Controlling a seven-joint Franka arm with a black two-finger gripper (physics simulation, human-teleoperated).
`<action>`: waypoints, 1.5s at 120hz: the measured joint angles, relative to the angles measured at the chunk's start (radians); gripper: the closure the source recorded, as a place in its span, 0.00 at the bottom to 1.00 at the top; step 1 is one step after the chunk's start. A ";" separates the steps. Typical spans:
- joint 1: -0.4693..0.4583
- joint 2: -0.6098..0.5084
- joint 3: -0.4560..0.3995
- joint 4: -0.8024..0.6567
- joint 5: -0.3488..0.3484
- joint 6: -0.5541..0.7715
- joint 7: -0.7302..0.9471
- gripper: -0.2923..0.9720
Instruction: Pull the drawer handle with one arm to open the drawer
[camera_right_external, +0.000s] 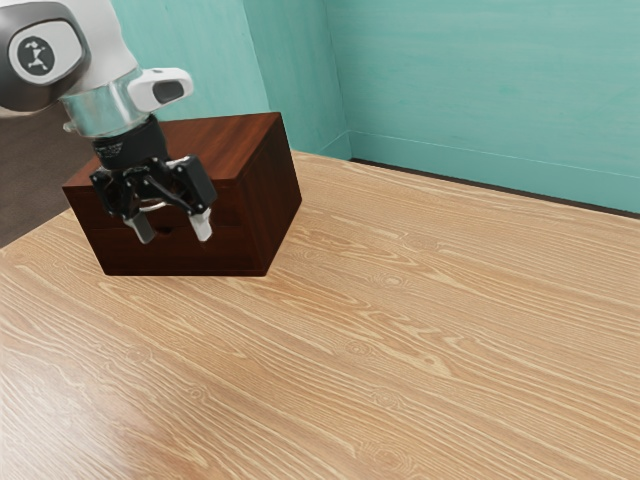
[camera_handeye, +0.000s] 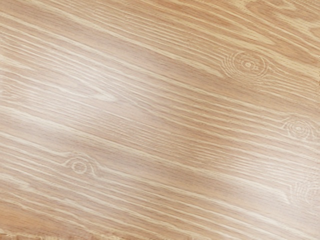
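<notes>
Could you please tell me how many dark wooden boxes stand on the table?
1. The dark brown wooden drawer box stands on the light wooden table toward the exterior view's left, just behind the open black two-finger gripper. None seems hidden.
</notes>
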 joint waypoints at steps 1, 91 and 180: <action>0.000 -0.002 0.001 0.000 -0.003 -0.001 -0.015 0.25; 0.009 0.054 0.018 0.017 0.077 0.124 -1.280 0.25; 0.168 0.168 0.070 -0.015 0.181 0.393 -1.536 0.26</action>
